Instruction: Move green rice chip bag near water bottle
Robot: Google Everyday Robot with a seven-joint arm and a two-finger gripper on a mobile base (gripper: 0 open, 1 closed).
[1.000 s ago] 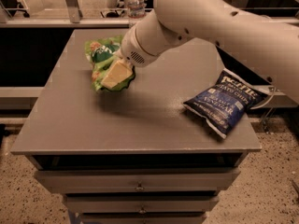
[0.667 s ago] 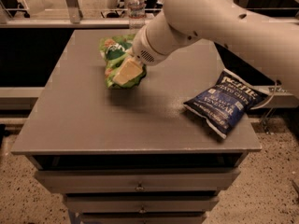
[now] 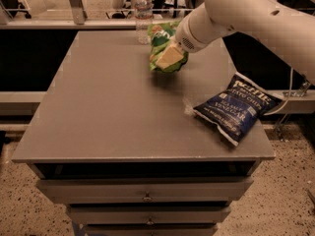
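Observation:
The green rice chip bag hangs crumpled in my gripper, lifted just above the grey table top near its far edge. The gripper's pale fingers are shut on the bag's middle, at the end of my white arm, which reaches in from the upper right. The water bottle, clear with a white cap, stands upright at the table's far edge, just left of the bag and close to it.
A dark blue potato chip bag lies flat near the table's right front edge. Drawers sit below the table top. A rail and metal posts run behind the table's far edge.
My gripper has carried the green bag to the right and toward the far edge, ending close beside the water bottle. The blue bag has not moved.

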